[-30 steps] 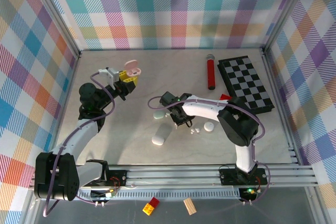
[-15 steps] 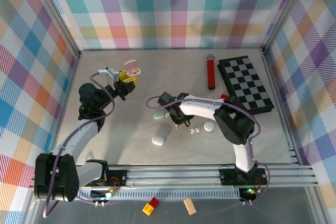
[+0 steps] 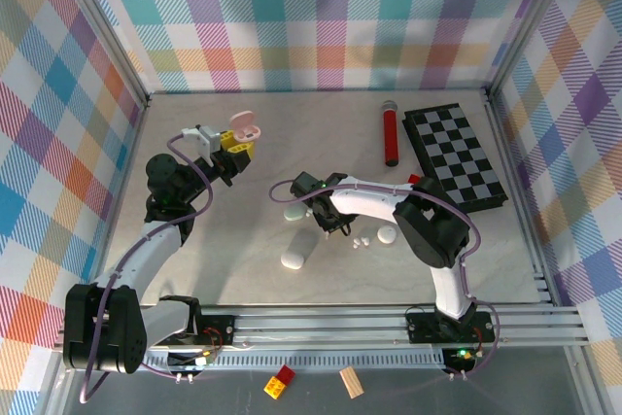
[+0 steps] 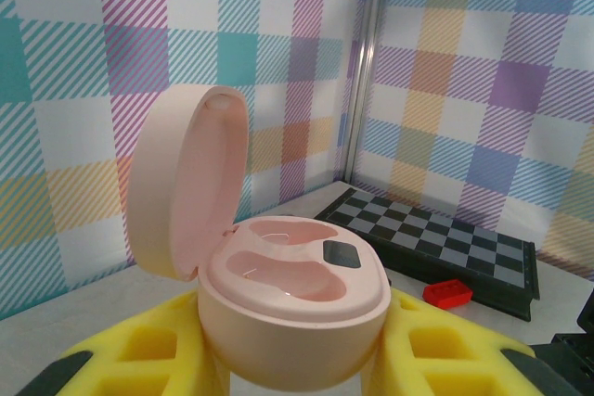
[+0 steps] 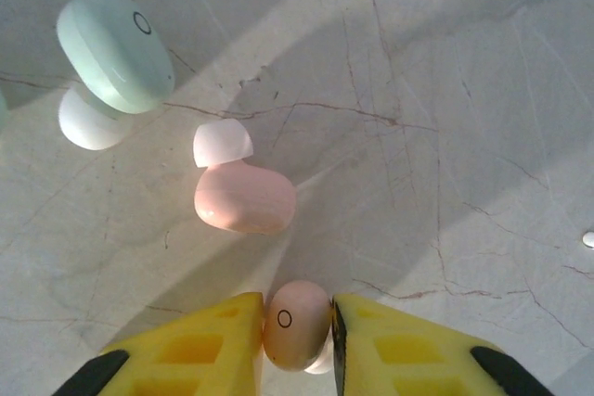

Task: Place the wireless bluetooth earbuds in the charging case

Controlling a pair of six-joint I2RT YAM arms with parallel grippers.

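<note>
The right gripper (image 5: 297, 345) had its yellow fingers (image 5: 200, 350) pressed on both sides of a pink earbud (image 5: 295, 317) at the table (image 5: 445, 90), a tiny, glossy, light piece likely to slip unless pinched across its rounded body. The left gripper (image 4: 297, 373) was clamped on the open pink charging case (image 4: 292, 289), well apart to the left. A second pink earbud (image 5: 243, 197) and a pale green earbud (image 5: 115, 48) lay just ahead, so lifting straight up looked clearest

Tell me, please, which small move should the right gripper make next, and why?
Probably lift the right gripper straight up: its yellow fingers pinch a pink earbud on the table, and the open pink case sits empty in the left gripper.
</note>
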